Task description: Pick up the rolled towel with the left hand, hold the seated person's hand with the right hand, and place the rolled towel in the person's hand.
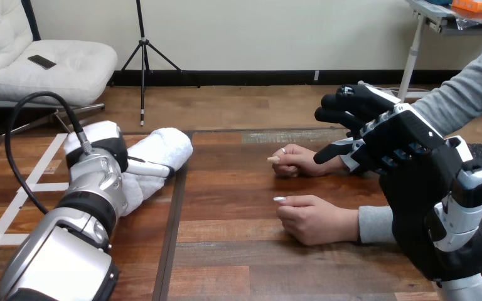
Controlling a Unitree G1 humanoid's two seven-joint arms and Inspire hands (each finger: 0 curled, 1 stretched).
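The left robot hand (108,153) is on the towel (166,145) at the worktop's (238,251) far left, grip not clear, so pick-up comes first, then the loosely spread right robot hand (401,135) must gently take the person's far hand (298,160) just beside it.

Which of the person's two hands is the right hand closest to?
The person's farther hand, higher in the view: the right hand hangs by its wrist. The nearer hand lies lower on the table, apart from it.
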